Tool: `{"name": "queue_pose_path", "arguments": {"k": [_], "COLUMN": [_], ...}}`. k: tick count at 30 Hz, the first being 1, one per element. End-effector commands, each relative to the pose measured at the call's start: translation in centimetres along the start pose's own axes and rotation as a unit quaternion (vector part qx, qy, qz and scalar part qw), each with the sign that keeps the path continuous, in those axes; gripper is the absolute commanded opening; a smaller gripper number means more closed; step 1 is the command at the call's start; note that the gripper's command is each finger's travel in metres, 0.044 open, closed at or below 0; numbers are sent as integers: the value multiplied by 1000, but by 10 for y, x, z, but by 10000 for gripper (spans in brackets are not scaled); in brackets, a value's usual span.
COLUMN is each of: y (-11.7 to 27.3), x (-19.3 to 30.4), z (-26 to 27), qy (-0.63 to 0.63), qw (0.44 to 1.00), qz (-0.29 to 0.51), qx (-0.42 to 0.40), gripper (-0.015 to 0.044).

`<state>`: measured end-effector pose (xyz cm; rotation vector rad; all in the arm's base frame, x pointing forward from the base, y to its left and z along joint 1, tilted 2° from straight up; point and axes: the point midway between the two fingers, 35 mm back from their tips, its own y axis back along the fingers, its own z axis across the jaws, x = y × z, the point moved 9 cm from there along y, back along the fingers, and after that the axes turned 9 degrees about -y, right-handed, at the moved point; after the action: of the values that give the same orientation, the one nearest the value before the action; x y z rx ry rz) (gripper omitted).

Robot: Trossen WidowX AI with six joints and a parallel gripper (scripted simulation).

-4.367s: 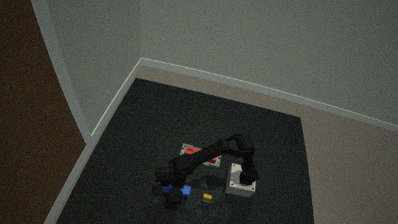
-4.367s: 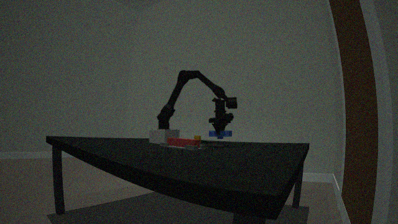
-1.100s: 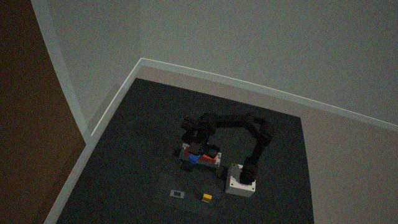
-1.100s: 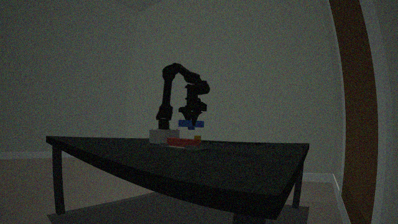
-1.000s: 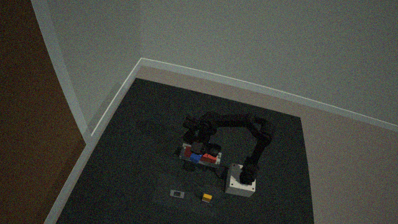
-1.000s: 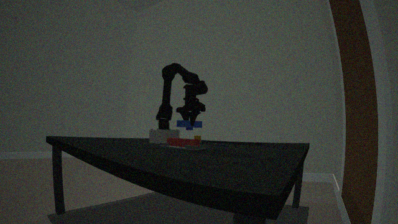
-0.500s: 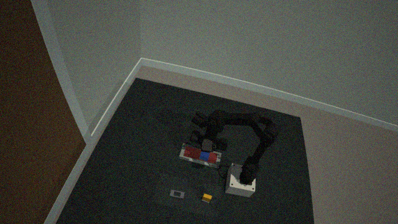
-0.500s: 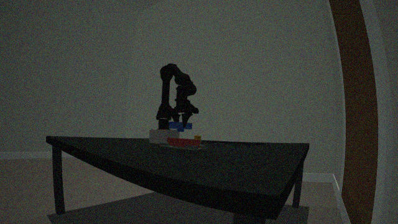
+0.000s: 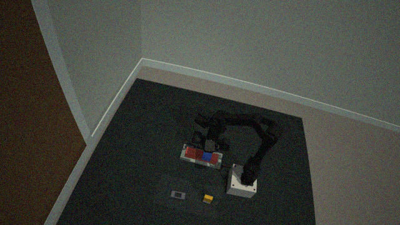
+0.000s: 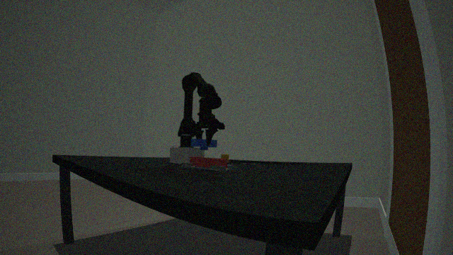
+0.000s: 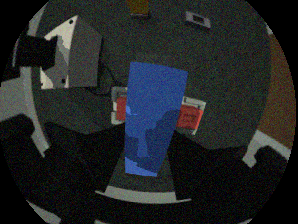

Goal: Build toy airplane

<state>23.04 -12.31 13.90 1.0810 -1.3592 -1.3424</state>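
Nearest the wrist camera, we had the long flat blue wing (image 9: 207, 156) (image 10: 204, 143) (image 11: 152, 110) pinched in the tool (image 9: 210, 150) (image 10: 205, 142) (image 11: 148, 127), its tab pointing downward in the exterior view. We held it above the cradle, with a visible gap beneath.

Under the wing lay the red block-like fuselage (image 9: 191, 152) (image 10: 209, 162) (image 11: 190, 117), low in the pale grey rectangular cradle (image 9: 182, 156) (image 11: 200, 104); it looked seated, though we could not confirm that it was fully flat. In the wrist view the wing crossed it, hiding the socket.

Beyond the cradle, on the bench (image 9: 125, 156) (image 10: 212, 191) (image 11: 150, 45), stood the small yellow block-like tail fin (image 9: 208, 198) (image 10: 224, 156) (image 11: 139, 7), apart from the cradle and not yet fitted. Off to one side of that fin lay a small grey rectangular piece with a dark centre (image 9: 177, 195) (image 11: 198, 20).

We judged the step in hand to be fitting the wing. The next move called for lining its tab up with the socket, lowering straight until the wing sat on the fuselage, and only then letting go; a tab off line could have caught the rim.
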Motion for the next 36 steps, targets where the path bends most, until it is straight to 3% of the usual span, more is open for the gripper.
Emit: {"name": "queue_pose_path", "arguments": {"k": [1,36], "y": [0,-38], "x": [0,1], "z": [0,-1], "qy": [2,0], "qw": [1000,1000], "qz": [2,1], "qx": [1,2], "gripper": [197,203]}}
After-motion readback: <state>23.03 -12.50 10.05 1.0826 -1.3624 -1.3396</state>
